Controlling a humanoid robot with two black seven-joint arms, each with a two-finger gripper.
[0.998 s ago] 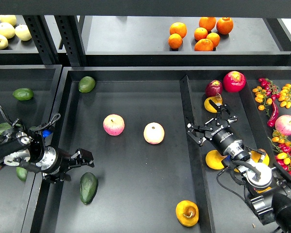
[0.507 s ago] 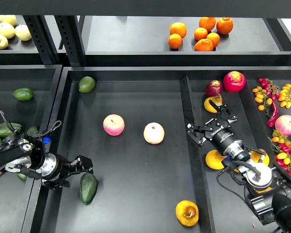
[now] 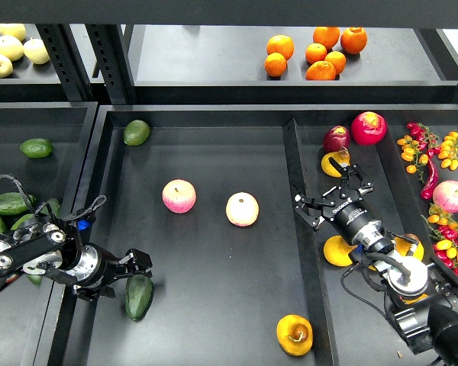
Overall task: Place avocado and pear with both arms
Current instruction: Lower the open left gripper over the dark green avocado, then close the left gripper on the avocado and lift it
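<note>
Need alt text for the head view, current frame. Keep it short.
Left end effector, open, sits right beside the dark green avocado in the centre tray; whether they touch is unclear. The right end effector is open and empty over the right tray, while the yellow-orange pear lies by the centre tray's front edge and two pink-yellow apples sit mid-tray.
</note>
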